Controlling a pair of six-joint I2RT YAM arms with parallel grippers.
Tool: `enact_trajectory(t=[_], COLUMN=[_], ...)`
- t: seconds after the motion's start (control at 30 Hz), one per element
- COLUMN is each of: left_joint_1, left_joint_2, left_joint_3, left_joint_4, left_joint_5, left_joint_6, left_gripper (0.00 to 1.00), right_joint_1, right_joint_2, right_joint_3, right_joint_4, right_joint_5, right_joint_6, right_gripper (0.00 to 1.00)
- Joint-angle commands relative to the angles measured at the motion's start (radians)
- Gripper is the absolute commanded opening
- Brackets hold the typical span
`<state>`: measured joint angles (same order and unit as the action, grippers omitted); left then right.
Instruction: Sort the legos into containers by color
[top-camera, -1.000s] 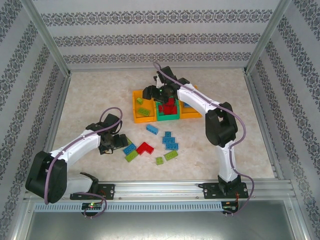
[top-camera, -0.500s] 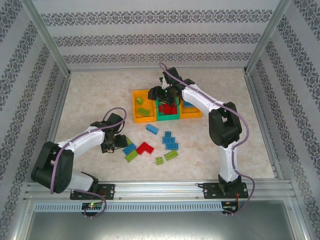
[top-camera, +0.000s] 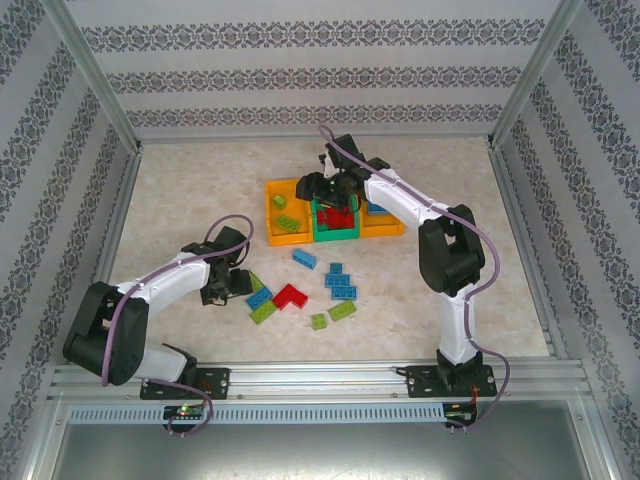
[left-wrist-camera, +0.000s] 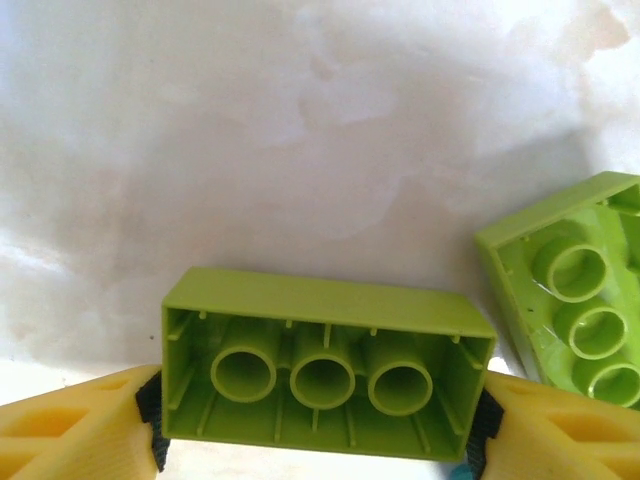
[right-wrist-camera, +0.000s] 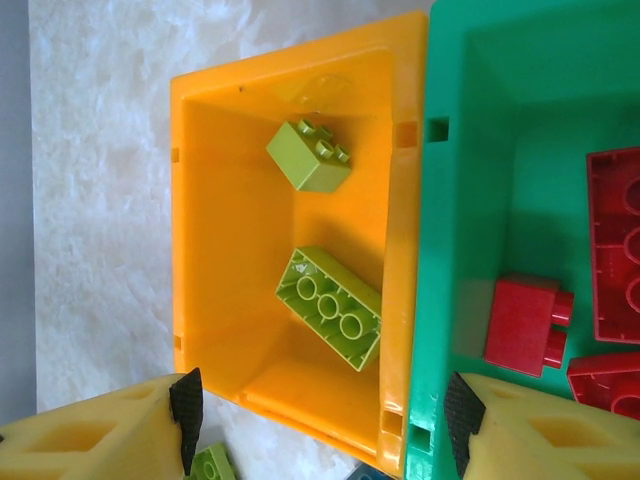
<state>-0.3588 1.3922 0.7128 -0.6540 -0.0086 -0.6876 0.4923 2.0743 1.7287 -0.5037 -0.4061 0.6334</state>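
Lime brick (left-wrist-camera: 325, 365), clamped by its short ends between the left fingers (left-wrist-camera: 70, 430), over the marbled desk (left-wrist-camera: 300, 120) well to the near left of the green bin (top-camera: 335, 237). Its hollow underside shows three moulded tubes. The grip probably prepares a lift toward the orange bin (right-wrist-camera: 230, 250) adjoining the green bin's left, where two glossy studded lime bricks (right-wrist-camera: 330, 308) lie. Red bricks (right-wrist-camera: 525, 325) lie inside the green bin. The right fingers (right-wrist-camera: 90, 430) hover over its left wall, spread and empty.
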Motion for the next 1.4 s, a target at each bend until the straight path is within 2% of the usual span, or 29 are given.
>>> enact_trajectory(t=[0.0,0.2,0.4,0.5,0.77,0.93,1.17,1.37], left_joint_1=[0.003,0.002,0.004,0.004,0.003,0.003,0.003,0.004], left_joint_2=[0.002,0.022,0.046,0.063,0.034,-0.035,-0.101,0.036], left_joint_3=[0.024,0.034,0.045,0.055,0.044,0.086,0.248,0.451], left_joint_4=[-0.021,-0.023,-0.004,-0.003,-0.016,-0.095,-0.121,-0.015], left_joint_5=[-0.037,-0.051,-0.05,-0.047,-0.047,-0.087,-0.084,0.026], left_joint_6=[-0.002,0.009,0.04,0.049,0.037,0.029,0.044,0.079], left_gripper=[0.8,0.82,0.8,0.76,0.56,0.53,0.52,0.51], right_joint_1=[-0.012,-0.012,-0.012,-0.011,-0.014,-0.005,0.008,0.056], right_joint_2=[-0.035,-0.034,-0.031,-0.03,-0.038,-0.09,-0.248,-0.457], right_joint_3=[-0.013,-0.012,-0.012,-0.015,-0.017,-0.052,-0.245,-0.534], right_joint_4=[0.013,0.014,0.017,0.016,0.016,0.047,0.033,0.056], right_joint_5=[-0.011,-0.012,-0.014,-0.013,-0.012,-0.007,0.073,0.176], right_joint_6=[0.002,0.006,0.011,0.011,0.006,-0.049,-0.152,-0.227], right_gripper=[0.68,0.68,0.68,0.68,0.68,0.68,0.69,0.73])
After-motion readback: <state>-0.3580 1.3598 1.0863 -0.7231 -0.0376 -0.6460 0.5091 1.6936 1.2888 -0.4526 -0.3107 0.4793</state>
